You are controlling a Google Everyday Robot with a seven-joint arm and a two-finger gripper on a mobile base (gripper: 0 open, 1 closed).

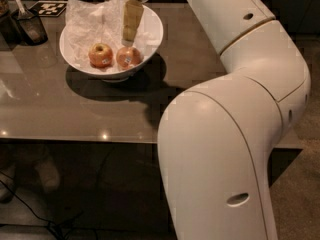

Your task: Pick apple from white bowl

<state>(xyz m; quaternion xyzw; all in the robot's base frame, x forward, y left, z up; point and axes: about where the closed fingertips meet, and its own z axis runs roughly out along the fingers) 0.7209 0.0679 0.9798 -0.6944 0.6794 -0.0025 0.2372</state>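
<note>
A wide glossy white bowl (150,36) stands on the table at the upper left, lined with crumpled white paper. Two apples lie in it. The reddish-orange apple (129,57) with a pale sticker is on the right. A yellower apple (100,54) with a dark stem dimple lies to its left. My gripper (129,38) hangs down into the bowl from above, its pale yellow fingers (131,20) pointing down, tips just above the stickered apple.
The grey-brown table (75,109) has its front edge near mid-frame. A dark cup with a utensil (29,24) stands at the far left. A black-and-white tag (50,7) lies at the back. My large white arm (230,109) fills the right side.
</note>
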